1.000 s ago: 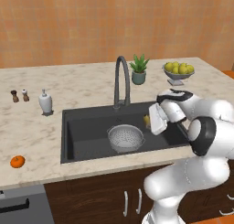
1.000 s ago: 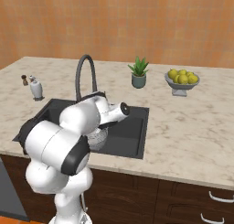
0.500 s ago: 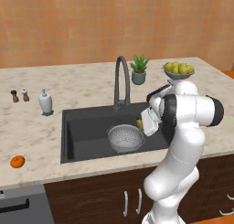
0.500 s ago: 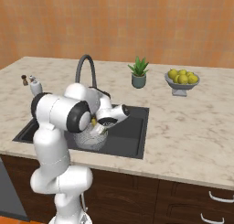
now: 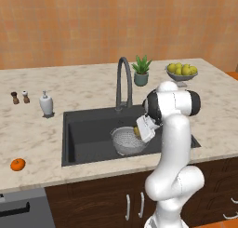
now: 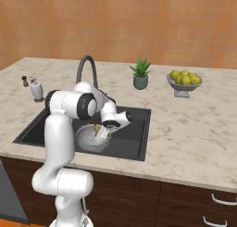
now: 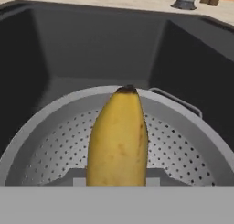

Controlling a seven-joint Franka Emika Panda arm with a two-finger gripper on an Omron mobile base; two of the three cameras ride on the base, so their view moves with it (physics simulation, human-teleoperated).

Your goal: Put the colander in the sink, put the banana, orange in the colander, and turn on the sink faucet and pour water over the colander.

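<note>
Hand view looks straight down the banana [image 7: 118, 138], which the gripper [image 5: 139, 132] grasps, its dark tip pointing away over the perforated bowl of the colander [image 7: 183, 141]. From the left base view, the colander [image 5: 124, 141] sits inside the sink [image 5: 83, 129], toward its front right, with the faucet [image 5: 123, 82] arching behind it. The banana hangs just over the colander's bowl (whether it touches the metal is unclear). The orange [image 5: 17, 164] lies on the counter [image 5: 37, 134], well left of the sink.
</note>
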